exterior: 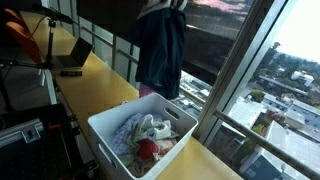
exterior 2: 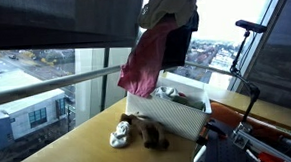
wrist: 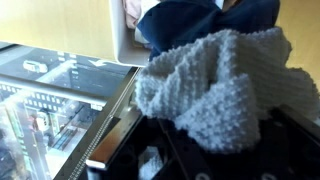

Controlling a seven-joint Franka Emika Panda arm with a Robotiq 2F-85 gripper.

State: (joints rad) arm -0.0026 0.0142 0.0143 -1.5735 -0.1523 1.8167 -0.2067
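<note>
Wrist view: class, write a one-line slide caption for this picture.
The hand grips a grey knitted cloth bunched with a dark blue garment, beside a window.

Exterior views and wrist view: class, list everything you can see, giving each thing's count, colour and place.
hanging garments: three seen, pale knit, dark blue, pink; above the basket
basket: one, white; on the table, clothes inside
small cloth items: two, white and brown; on the table beside the basket
laptop: one, dark; far end of the table
table: one, yellow wood; along the window
gripper: one, dark; shut on the hanging garments, mostly hidden by them
</note>
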